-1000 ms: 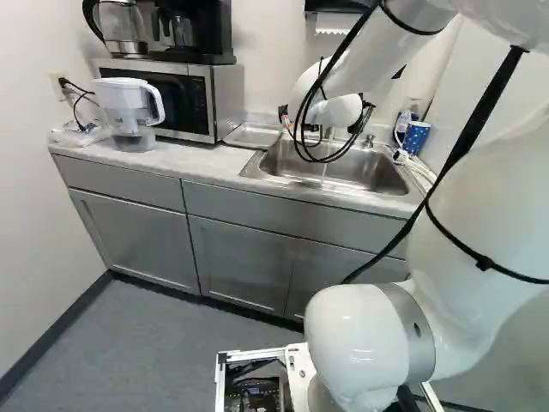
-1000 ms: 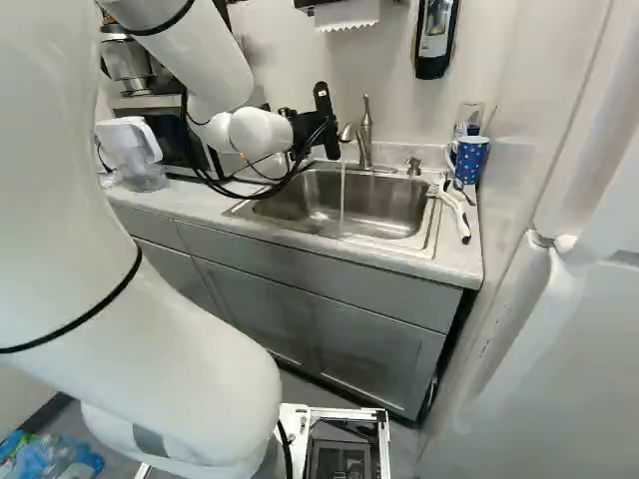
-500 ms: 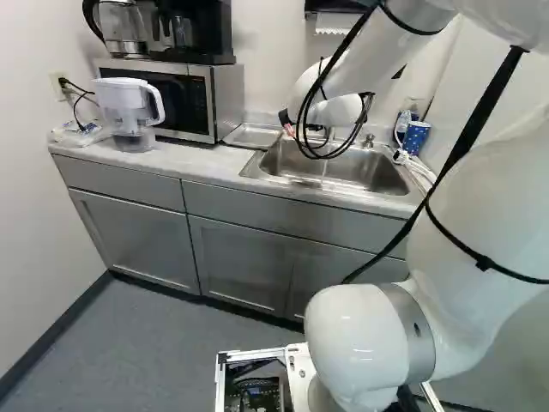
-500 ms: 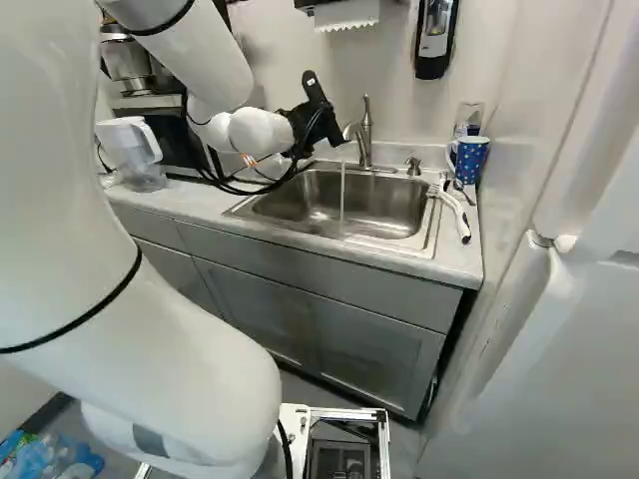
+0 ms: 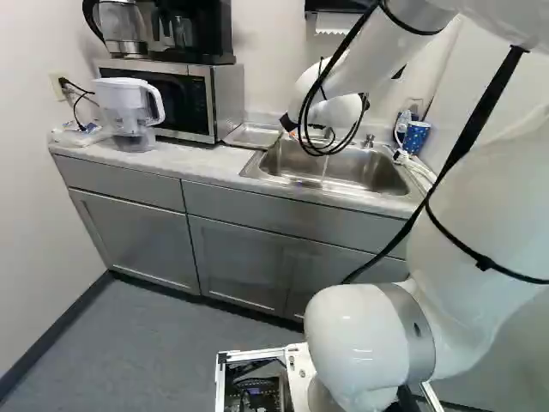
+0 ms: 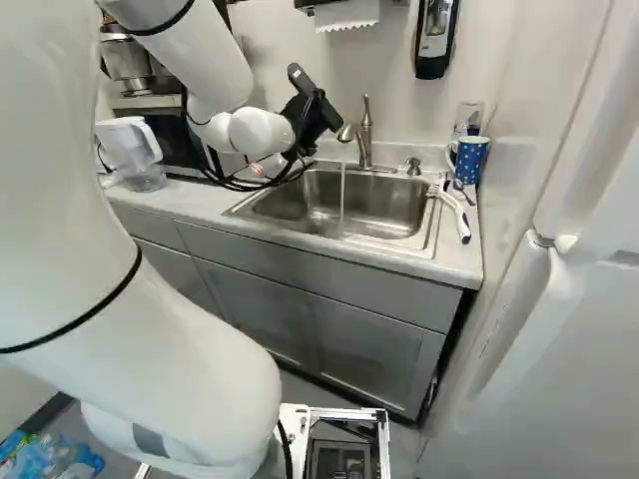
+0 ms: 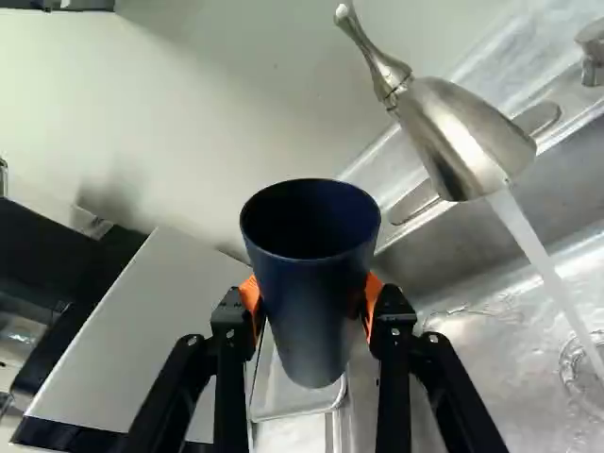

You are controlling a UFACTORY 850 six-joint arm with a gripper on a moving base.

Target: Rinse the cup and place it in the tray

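Beside the faucet, the black gripper (image 6: pixel 312 118) hangs over the left edge of the sink (image 6: pixel 399 212) in the right base view; its fingers are hidden there. In the wrist view the gripper (image 7: pixel 311 297) is shut on a dark blue cup (image 7: pixel 316 316), orange pads pressing its two sides. The cup's mouth faces the wrist camera and its inside looks dark. Water (image 7: pixel 540 257) runs from the faucet (image 7: pixel 462 142) beside the cup, not touching it. A metal tray (image 5: pixel 250 136) lies on the counter left of the sink; in the wrist view it shows partly behind the cup.
A microwave (image 5: pixel 184 99) and a water pitcher (image 5: pixel 129 112) stand left of the tray. Right of the sink are a white-handled brush (image 6: pixel 454 210) and a blue dotted mug (image 6: pixel 469 160). A soap dispenser (image 6: pixel 436 35) hangs on the wall.
In the right base view the gripper has tilted, its upper part swinging left, away from the faucet, with the cup in its grip. The base has not moved, and water keeps running.
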